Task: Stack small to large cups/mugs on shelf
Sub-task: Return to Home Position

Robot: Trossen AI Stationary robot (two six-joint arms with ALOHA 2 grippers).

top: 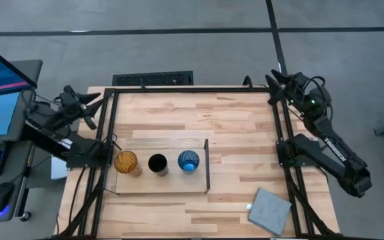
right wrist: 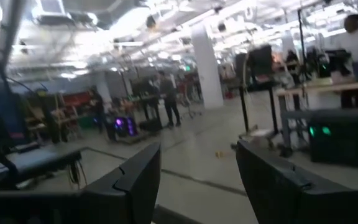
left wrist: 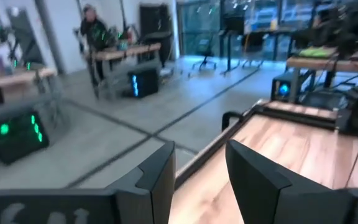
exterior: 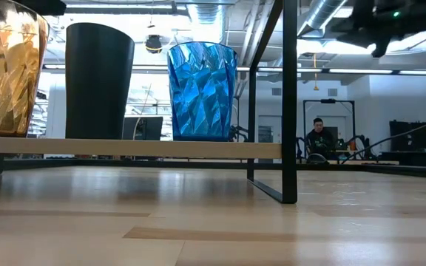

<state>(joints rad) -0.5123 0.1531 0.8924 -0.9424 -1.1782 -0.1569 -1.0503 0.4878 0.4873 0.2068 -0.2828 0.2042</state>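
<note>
Three cups stand upright in a row on the pale plywood shelf [top: 172, 187]: the orange tumbler [top: 127, 163] at its left end, the black cup [top: 157, 163] in the middle, the blue cup [top: 189, 161] next to the dark upright wall [top: 207, 165]. In the low view they show as orange [exterior: 6, 70], black [exterior: 98, 81] and blue [exterior: 202, 90]. My left gripper [top: 93, 107] is open and empty, raised at the table's far left corner. My right gripper [top: 275, 85] is open and empty, raised at the far right corner.
A grey square pad [top: 270, 211] lies at the table's near right corner. A black frame [top: 192, 89] runs around the table's edges. A keyboard [top: 153, 79] lies beyond the left edge. People and desks show in the room behind.
</note>
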